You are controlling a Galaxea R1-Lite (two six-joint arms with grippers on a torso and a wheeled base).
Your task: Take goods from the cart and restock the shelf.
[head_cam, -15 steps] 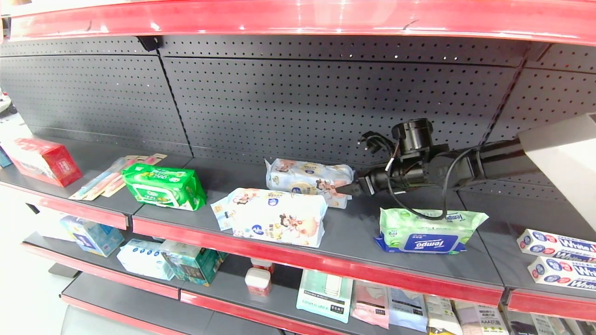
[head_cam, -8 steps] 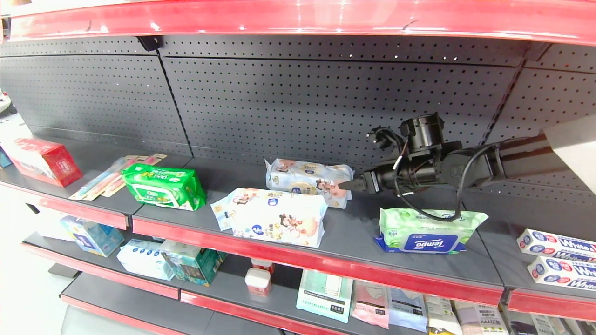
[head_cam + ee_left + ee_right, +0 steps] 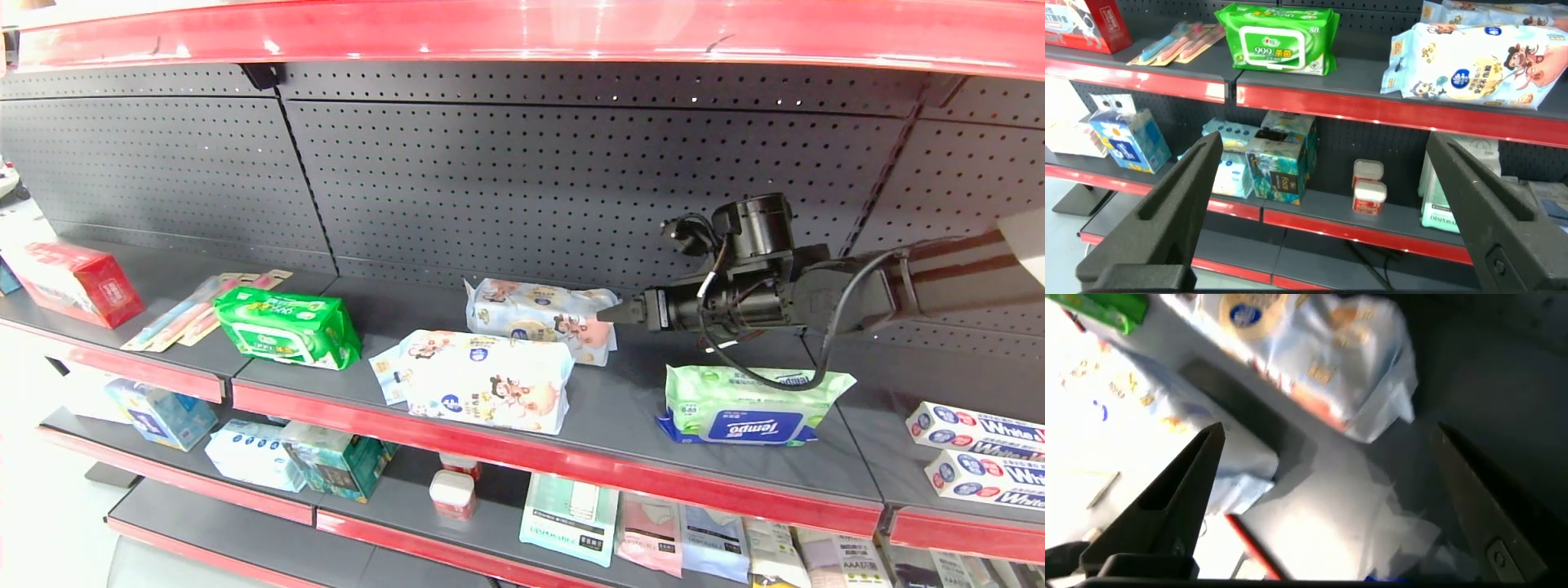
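R fingers (image 3: 1167, 506) were spread wide, nothing btwn them. The right gripper (image 3: 608, 314) sat low over the shelf (image 3: 571, 461), tips at the right end of the rear cartoon wipes pack (image 3: 535, 314); we couldn't tell touching vs just beside. L fingers (image 3: 1167, 208) were spread too, empty. The left gripper (image 3: 1323, 137) hung in front of the lower shelves (image 3: 1388, 238), facing them.

Progress, our read: rear pack lay flat near the back panel (image 3: 571, 180), mid-span, free of any grip, so that placement looked done. Front cartoon pack (image 3: 482, 380) lay by the front edge just ahead of it. Green pack (image 3: 286, 328) sat at the left end of the middle bay, pale-green pack (image 3: 743, 408) near the front edge to the right, toothpaste boxes (image 3: 976, 445) by the far-right bay's front edge. Left to do: pull R arm clear and fetch more goods from the cart. Both grippers were free for it.

Room: bare shelf btwn rear pack and pale-green pack, and behind pale-green pack up to the back panel, under the arm. Back strip behind green pack was bare too.

Limits: upper shelf lip (image 3: 522, 37) overhead, so we judged the exit should go straight out over the front edge w/ little lift. Wrist cable (image 3: 784, 387) looped down over pale-green pack; snag risk on retract.
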